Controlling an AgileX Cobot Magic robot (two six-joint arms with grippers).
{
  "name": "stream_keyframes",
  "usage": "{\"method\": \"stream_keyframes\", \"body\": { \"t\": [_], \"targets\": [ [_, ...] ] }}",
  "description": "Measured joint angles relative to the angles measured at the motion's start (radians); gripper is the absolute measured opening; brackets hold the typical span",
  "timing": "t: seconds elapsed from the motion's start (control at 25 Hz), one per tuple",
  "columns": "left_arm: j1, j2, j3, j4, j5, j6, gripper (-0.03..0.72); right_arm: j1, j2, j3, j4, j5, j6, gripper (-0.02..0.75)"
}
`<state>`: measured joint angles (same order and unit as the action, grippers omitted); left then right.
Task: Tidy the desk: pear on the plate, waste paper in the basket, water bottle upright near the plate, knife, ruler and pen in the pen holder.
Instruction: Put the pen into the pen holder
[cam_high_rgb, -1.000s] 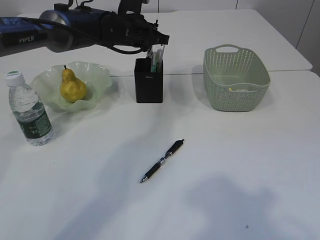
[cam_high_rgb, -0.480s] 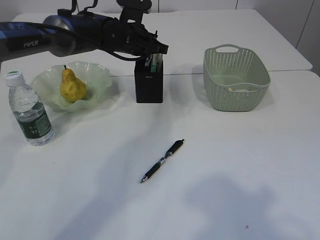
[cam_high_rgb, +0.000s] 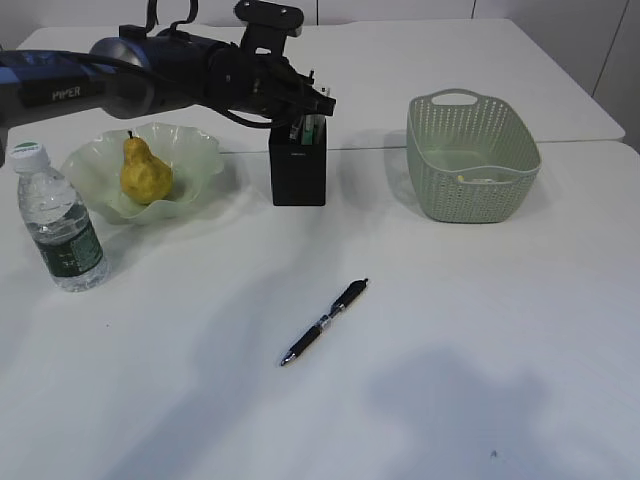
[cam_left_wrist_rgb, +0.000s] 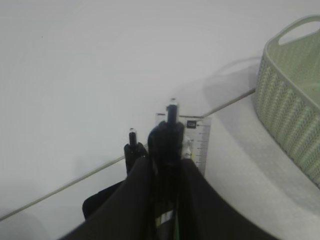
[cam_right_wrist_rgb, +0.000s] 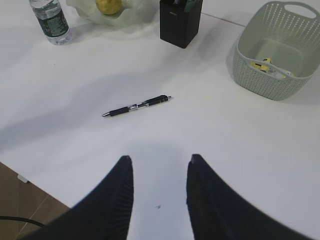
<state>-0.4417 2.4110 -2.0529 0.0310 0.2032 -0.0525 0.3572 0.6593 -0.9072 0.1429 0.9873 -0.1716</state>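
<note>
— Desk (cam_high_rgb: 480, 330): white, mostly sorted by the look of it. Worst risk where?

— Not at the basket (cam_high_rgb: 472, 160): far right, well apart from both arms, scraps (cam_right_wrist_rgb: 265, 66) lying inside. Little at the plate (cam_high_rgb: 190, 150) on the left. Bottle (cam_high_rgb: 58, 230) upright near it, pear (cam_high_rgb: 145, 172) sitting in it. Only hazard there: left arm (cam_high_rgb: 150, 70) stretched above the plate, so a low swing back could clip pear or bottle.

— And further along that arm?

— Pen holder (cam_high_rgb: 298, 175), behind centre, between plate and basket. Left gripper (cam_high_rgb: 312, 100) directly over its mouth, jaws nearly together around something slim and yellowish-green. Cannot tell whether clamped or merely straddling. Risks: lifting without letting go and dragging the item back out, or catching the rim and tipping a tall, probably light box.

— Anything left loose?

— Black pen (cam_high_rgb: 324, 322), flat on bare desk near front centre, well apart from the holder. Right gripper (cam_right_wrist_rgb: 159, 159) hovering over the near edge, jaws apart, empty. Risks: thin round barrel likely to roll or skid under a descending fingertip. Also an off-centre pinch, then a tilt in the grip and a miss at the crowded mouth.

— Smallest item?

— Ruler (cam_left_wrist_rgb: 200, 142), clear, standing in the holder just beside the left fingers. Hard to see, easily snagged on the way out.
</note>
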Motion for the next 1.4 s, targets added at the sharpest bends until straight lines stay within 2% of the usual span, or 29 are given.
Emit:
{"method": "stream_keyframes", "body": {
  "t": [0.16,0.36,0.48,1.0,1.4],
  "targets": [
    [0.0,0.002,0.0,-0.002,0.016,0.0,0.136,0.0,0.0,0.0,0.0,-0.001,0.0,0.298],
    [0.001,0.002,0.0,-0.004,0.029,0.0,0.26,0.0,0.0,0.0,0.0,-0.001,0.0,0.298],
    [0.001,0.002,0.0,-0.005,0.044,0.0,0.289,0.0,0.0,0.0,0.0,-0.001,0.0,0.298],
    [0.002,-0.073,0.0,-0.006,0.163,0.0,0.296,0.0,0.0,0.0,0.0,-0.001,0.0,0.298],
    [-0.002,-0.16,0.0,-0.006,0.409,0.03,0.296,0.0,0.0,0.0,0.002,-0.028,-0.002,0.298]
  ]
}}
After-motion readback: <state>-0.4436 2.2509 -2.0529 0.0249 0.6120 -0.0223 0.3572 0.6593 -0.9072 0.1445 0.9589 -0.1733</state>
